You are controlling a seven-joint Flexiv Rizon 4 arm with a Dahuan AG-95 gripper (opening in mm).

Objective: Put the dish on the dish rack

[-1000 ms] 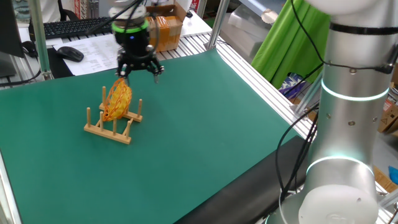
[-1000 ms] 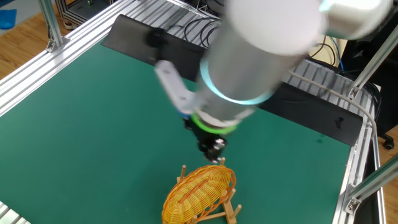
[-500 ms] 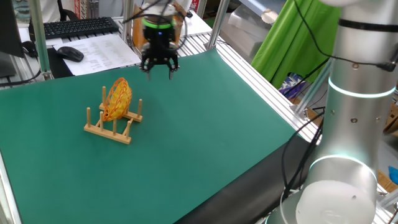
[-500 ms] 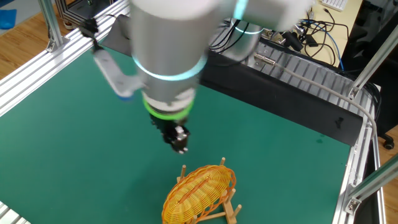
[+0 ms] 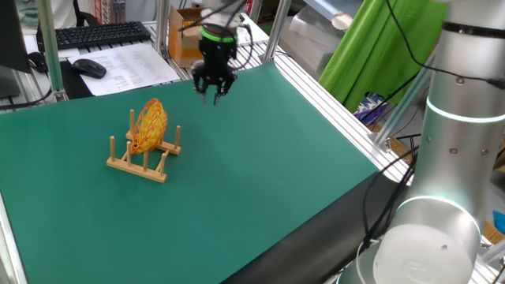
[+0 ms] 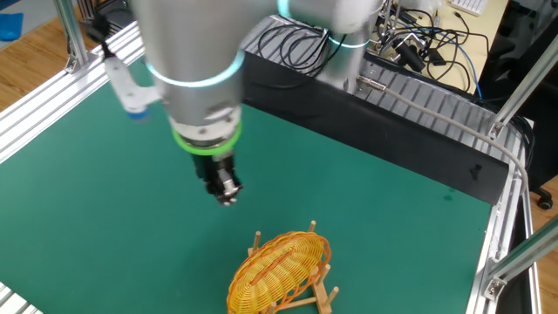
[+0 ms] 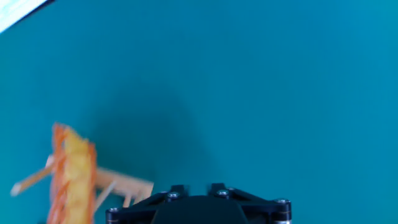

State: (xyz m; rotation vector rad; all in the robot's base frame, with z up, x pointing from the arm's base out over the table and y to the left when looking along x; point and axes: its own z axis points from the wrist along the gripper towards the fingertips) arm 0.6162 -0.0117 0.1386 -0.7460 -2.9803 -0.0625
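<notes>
A: The hand (image 5: 214, 92) hangs over the far part of the green surface (image 5: 260, 173), pointing down at bare mat, with nothing between its fingers. They look drawn in close, though I can't tell whether they are fully closed.

B: And the dish rack (image 5: 144, 155)?

A: Well apart from the hand, toward the surface's nearer left side in one fixed view. In the hand view it sits at the lower left edge, so it lies off to the side of the hand, not beneath it.

B: The dish (image 5: 149, 125)?

A: Already standing on edge between the pegs, leaning a little, its long axis running across the rack's rails. The other fixed view shows the woven disc (image 6: 277, 269) upright, with pegs on either side.

B: So the placing looks done?

A: I'd judge so. Only one arm is here, and any next move would be away from the rack, not toward it.
</notes>
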